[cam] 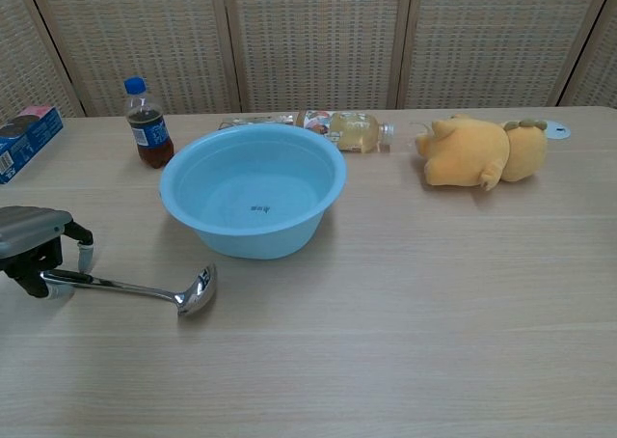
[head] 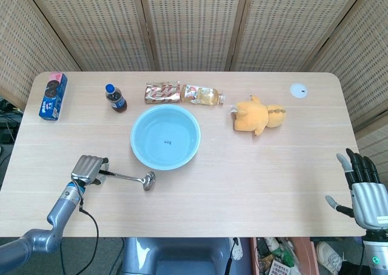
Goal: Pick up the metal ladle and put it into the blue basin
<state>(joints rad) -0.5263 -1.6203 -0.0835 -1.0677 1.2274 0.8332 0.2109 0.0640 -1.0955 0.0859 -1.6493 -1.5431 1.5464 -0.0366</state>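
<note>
The metal ladle (head: 128, 177) (cam: 135, 287) lies flat on the table in front of the blue basin (head: 136, 151) (cam: 289, 233), its bowl pointing right. My left hand (head: 86, 168) (cam: 32, 241) sits over the handle's left end and leaves the black grip partly in view. Its thumb curls down on the near side of the handle and the fingers hang on the far side, a little above the shaft. The ladle still rests on the table. My right hand (head: 365, 187) hovers at the table's near right corner with its fingers spread and nothing in it. The basin is empty.
Along the far side stand a blue biscuit box (head: 53, 96), a small cola bottle (head: 115, 98) (cam: 148, 123), a snack packet (head: 162, 92) and a lying drink bottle (head: 204, 95) (cam: 352, 129). A yellow plush toy (head: 257, 115) (cam: 479, 151) lies right of the basin. A white disc (head: 297, 91) sits far right.
</note>
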